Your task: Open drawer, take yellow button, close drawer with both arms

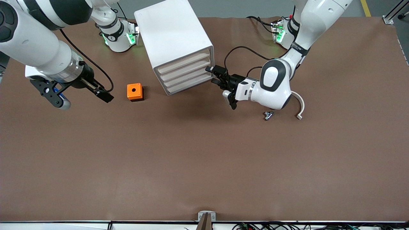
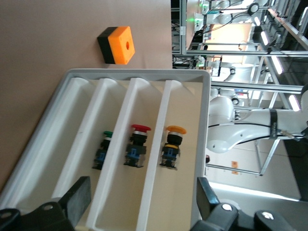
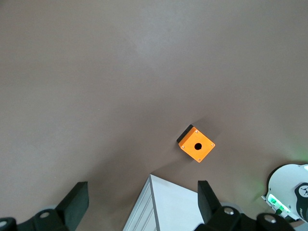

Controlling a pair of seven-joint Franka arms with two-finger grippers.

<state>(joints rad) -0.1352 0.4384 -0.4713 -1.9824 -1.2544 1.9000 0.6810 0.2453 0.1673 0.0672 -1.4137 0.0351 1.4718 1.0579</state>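
The white drawer cabinet (image 1: pixel 174 35) stands toward the robots' bases, and no drawer sticks out. My left gripper (image 1: pixel 213 75) is open right in front of the drawer fronts, at the corner toward the left arm's end. The left wrist view looks into the drawers between the open fingers (image 2: pixel 77 197) of the left gripper (image 2: pixel 142 204). The button (image 2: pixel 172 144), with an orange cap and a black-and-blue body, lies in the topmost drawer. My right gripper (image 1: pixel 83 95) is open and empty, up over the table beside the orange box (image 1: pixel 134 91). In its own wrist view the right gripper (image 3: pixel 143 204) frames the cabinet's corner (image 3: pixel 168 207).
A red-capped button (image 2: pixel 135 147) and a green-capped one (image 2: pixel 102 151) lie in the drawers below. The orange box also shows in both wrist views (image 2: pixel 117 44) (image 3: pixel 196 144). A small metal part (image 1: pixel 268 115) and a white curved piece (image 1: pixel 300 107) lie beside the left arm's wrist.
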